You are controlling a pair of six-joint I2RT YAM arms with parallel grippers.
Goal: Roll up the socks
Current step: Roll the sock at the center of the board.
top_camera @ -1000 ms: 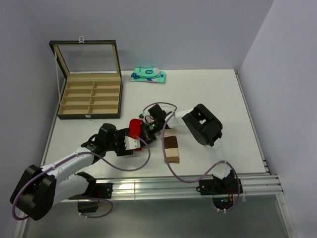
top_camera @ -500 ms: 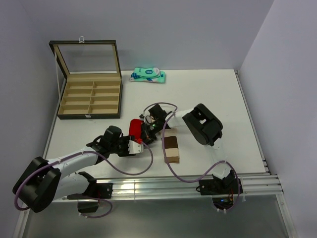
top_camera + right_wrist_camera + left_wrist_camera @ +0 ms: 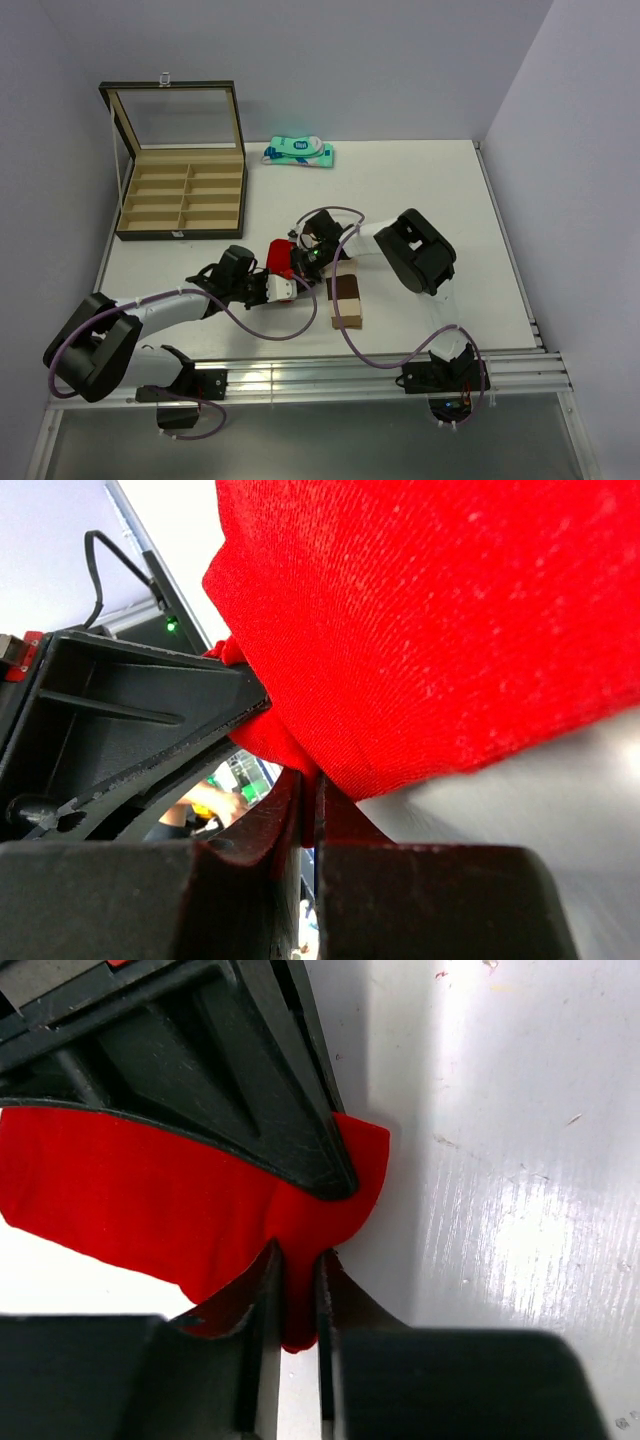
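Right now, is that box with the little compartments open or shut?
Open. The box has its glass lid standing up at the back, and its rows of compartments are in plain sight.

One red sock (image 3: 279, 253), one beige sock (image 3: 347, 313) banded brown.

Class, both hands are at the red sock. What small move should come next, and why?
Probably the left hand should lift its pinched edge and turn it over toward the right hand, starting the roll. Both hands pinch the red sock, which lies mostly flat, not yet rolled.
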